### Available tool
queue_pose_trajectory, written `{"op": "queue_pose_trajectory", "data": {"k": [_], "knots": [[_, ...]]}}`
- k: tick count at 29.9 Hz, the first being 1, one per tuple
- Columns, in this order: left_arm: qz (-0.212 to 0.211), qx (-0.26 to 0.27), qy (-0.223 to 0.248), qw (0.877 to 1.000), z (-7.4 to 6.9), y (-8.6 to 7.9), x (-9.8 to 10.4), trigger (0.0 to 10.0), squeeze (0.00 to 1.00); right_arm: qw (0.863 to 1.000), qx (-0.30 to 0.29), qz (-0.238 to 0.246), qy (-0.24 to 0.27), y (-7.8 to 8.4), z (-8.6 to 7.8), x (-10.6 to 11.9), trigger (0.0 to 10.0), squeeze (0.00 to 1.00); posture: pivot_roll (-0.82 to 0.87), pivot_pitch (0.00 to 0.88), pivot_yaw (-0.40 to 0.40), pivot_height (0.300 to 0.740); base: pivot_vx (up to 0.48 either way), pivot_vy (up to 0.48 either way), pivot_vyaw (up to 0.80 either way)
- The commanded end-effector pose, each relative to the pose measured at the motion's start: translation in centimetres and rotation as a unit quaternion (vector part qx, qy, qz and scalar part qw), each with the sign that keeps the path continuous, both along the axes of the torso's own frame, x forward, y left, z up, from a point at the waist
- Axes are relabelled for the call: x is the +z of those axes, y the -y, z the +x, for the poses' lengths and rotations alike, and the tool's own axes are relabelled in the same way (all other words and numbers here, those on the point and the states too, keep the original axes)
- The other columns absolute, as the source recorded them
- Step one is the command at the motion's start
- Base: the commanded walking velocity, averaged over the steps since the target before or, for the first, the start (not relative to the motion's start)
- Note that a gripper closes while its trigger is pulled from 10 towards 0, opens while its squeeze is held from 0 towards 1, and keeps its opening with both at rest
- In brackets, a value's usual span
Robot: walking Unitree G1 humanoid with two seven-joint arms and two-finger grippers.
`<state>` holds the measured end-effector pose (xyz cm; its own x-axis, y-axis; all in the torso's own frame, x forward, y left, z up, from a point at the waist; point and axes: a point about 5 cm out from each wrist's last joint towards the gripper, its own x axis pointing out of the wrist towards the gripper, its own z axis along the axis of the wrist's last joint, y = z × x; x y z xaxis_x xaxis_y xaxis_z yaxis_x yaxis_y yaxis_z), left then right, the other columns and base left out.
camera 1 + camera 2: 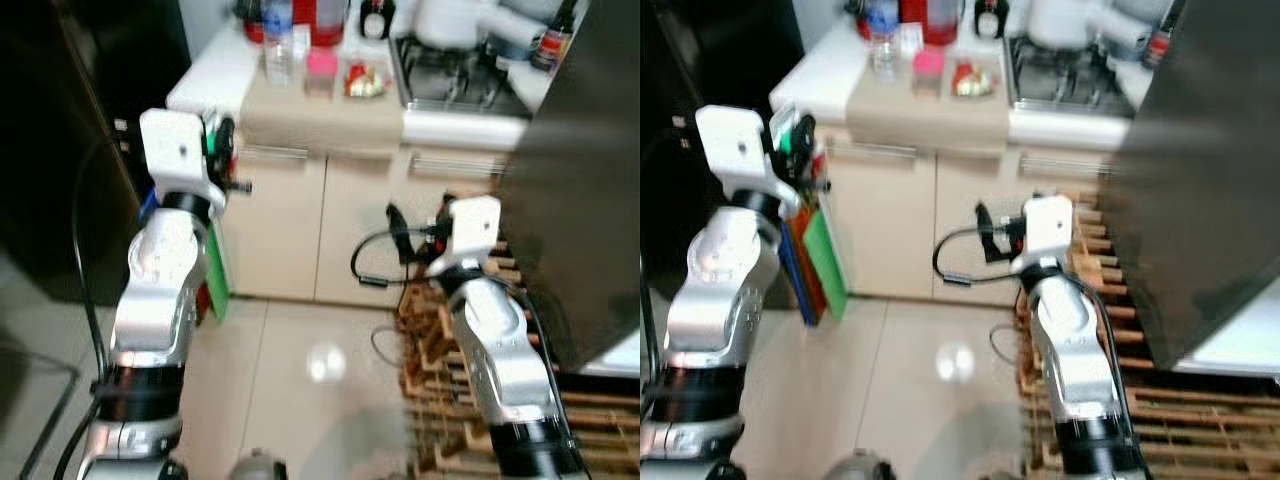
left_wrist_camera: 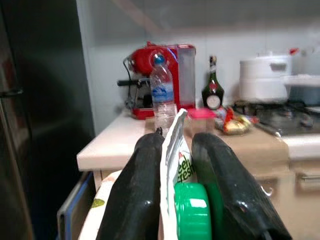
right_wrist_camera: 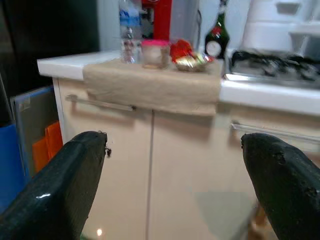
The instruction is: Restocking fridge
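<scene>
Nearest me, my left gripper (image 2: 175, 190) is raised, its two black fingers (image 2: 132, 200) pinching a green-capped carton (image 2: 184, 200) between them. Beyond its tips, on the counter (image 2: 115, 145), stand a water bottle (image 2: 162, 100) and a red coffee machine (image 2: 165, 70). To the right, my right gripper (image 3: 175, 185) hangs lower before the cabinet doors (image 3: 150, 165), fingers spread wide, holding nothing.

1. The left claw (image 1: 222, 150) is raised near the desk (image 1: 320, 95) corner and holds something green.
2. The right claw (image 1: 398, 235) is lower, before the cabinet doors (image 1: 320, 230).
3. A bottle (image 1: 278, 45) stands on the desk.
</scene>
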<state>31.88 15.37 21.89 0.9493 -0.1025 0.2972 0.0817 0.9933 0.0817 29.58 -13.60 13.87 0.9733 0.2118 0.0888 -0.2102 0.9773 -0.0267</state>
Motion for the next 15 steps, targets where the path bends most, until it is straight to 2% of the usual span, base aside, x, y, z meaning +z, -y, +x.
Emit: {"op": "queue_pose_trajectory", "data": {"k": [1, 9, 10, 13, 14, 15], "knots": [[0.005, -0.006, 0.003, 1.0, 0.0, 0.3, 0.2, 10.0, 0.0, 1.0, -0.001, -0.002, 0.01, 0.1, 0.1, 0.5, 10.0, 0.11, 0.01, 0.0, 0.007, 0.74, 0.0, 0.0, 0.0], [0.006, -0.007, 0.0, 1.0, -0.1, 0.4, -0.2, 10.0, 0.0, 1.0, -0.002, -0.005, 0.006, 0.3, 0.0, 0.2, 10.0, 0.11, 0.01, 0.0, 0.011, 0.74, 0.0, 0.0, 0.0], [-0.028, -0.018, -0.017, 0.999, -0.5, 0.3, -1.0, 10.0, 0.0, 1.0, -0.006, -0.006, 0.001, 0.6, -0.2, -0.1, 10.0, 0.11, 0.01, 0.0, 0.011, 0.74, 0.0, 0.0, 0.0], [-0.041, -0.022, -0.029, 0.998, -0.7, 0.4, -1.6, 10.0, 0.0, 1.0, -0.008, -0.007, -0.001, 0.7, -0.3, -0.2, 10.0, 0.11, 0.0, 0.0, 0.012, 0.74, 0.0, 0.0, 0.0], [-0.042, -0.03, -0.05, 0.997, -1.2, 1.1, -2.7, 10.0, 0.0, 1.0, -0.01, -0.008, -0.004, 0.9, -0.4, -0.4, 10.0, 0.1, -0.01, 0.0, 0.018, 0.74, 0.0, -0.48, 0.0], [-0.042, -0.03, -0.05, 0.997, -1.2, 1.1, -2.7, 10.0, 0.0, 1.0, -0.01, -0.008, -0.004, 0.9, -0.4, -0.4, 10.0, 0.1, -0.01, 0.0, 0.018, 0.74, 0.0, -0.48, 0.0]]}}
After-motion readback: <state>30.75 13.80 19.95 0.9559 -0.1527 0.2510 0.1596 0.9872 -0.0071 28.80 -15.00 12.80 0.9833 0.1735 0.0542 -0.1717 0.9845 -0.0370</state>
